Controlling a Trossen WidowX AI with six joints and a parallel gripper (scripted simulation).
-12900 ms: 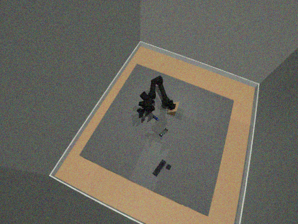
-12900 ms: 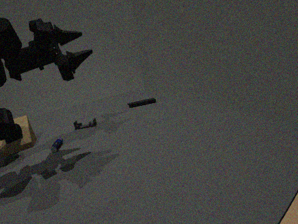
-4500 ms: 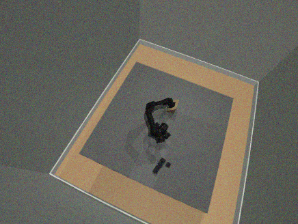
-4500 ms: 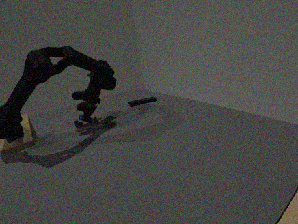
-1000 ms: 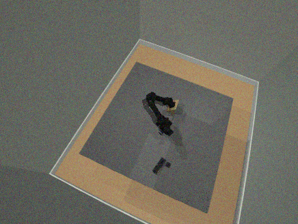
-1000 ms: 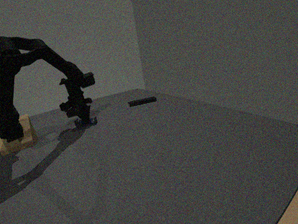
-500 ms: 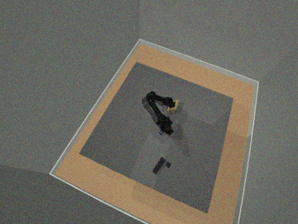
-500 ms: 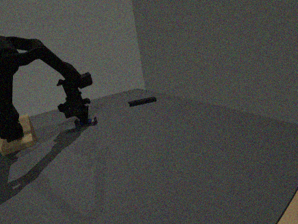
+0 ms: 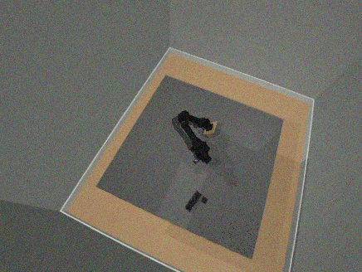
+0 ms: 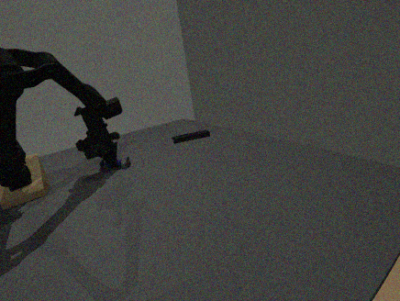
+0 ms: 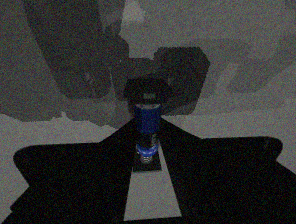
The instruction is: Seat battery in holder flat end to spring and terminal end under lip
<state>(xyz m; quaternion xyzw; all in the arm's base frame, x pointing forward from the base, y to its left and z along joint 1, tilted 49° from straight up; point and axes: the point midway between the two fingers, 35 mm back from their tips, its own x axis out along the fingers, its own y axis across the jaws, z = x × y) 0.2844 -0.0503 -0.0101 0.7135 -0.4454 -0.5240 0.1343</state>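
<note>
The blue battery (image 11: pixel 148 120) (image 10: pixel 119 163) is between the fingers of my gripper (image 11: pixel 147 121) (image 10: pixel 116 164), which is shut on it. In the wrist view a grey rim shows at its upper end and a small metal terminal at its lower end. A dark part (image 11: pixel 146 90), which looks like an end of the holder, is just beyond the upper end. The exterior view shows a small grey piece (image 10: pixel 127 161) close beside the fingertips, low at the table. The fingers hide most of the holder, so whether the battery lies flat in it cannot be told.
A long black block (image 9: pixel 193 201) (image 10: pixel 191 137) lies away from the gripper, with a small dark block (image 9: pixel 204 200) beside it in the top view. A tan block (image 9: pixel 211 129) (image 10: pixel 38 184) is at the arm's base. The grey mat (image 9: pixel 141 174) has a tan border around it.
</note>
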